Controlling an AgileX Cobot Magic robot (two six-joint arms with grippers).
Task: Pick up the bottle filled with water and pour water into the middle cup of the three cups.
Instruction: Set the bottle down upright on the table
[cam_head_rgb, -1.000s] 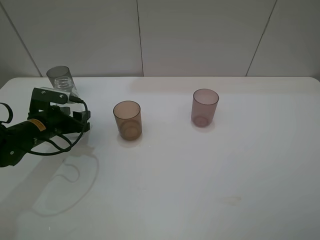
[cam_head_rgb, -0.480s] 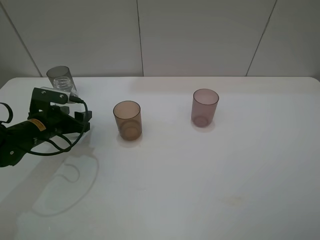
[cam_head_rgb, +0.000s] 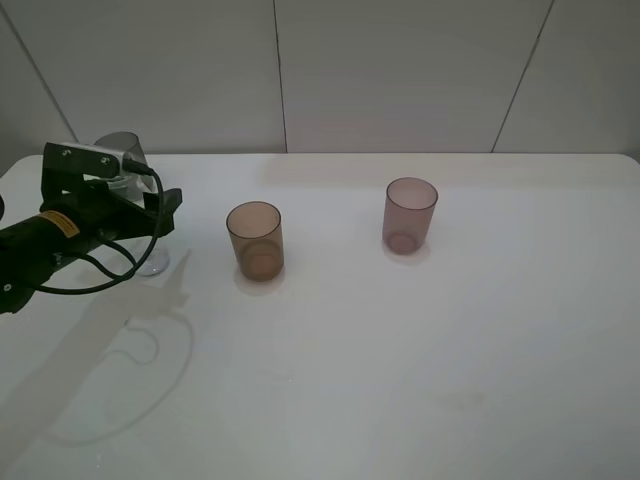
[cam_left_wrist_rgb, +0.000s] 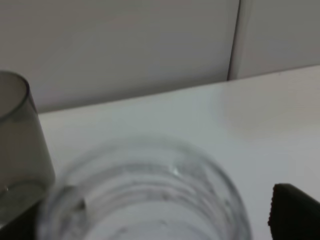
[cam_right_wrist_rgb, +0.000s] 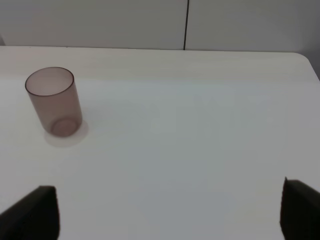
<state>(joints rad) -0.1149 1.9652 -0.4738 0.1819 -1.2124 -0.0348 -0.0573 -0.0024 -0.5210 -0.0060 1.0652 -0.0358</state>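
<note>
Bottle (cam_left_wrist_rgb: 145, 195) stands on the table, released from left tool (cam_head_rgb: 140, 215).

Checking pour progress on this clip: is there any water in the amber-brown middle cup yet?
No. In the exterior high view the middle cup stands upright and looks dry, its bare bottom showing through the wall, while the bottle is off to its side.

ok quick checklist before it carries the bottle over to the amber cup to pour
1. Left gripper around the bottle: not ok, the bottle neck sits between its fingers in the left wrist view, but they are open and not gripping it.
2. Bottle clear of the dark grey cup: ok, the cup is well behind it.
3. Amber cup upright and open: ok.
4. Path from the bottle to the amber cup free: ok.
5. Mauve cup away from the pour spot: ok.
6. Right gripper out of the way: ok, only its fingertips show in its wrist view.
</note>
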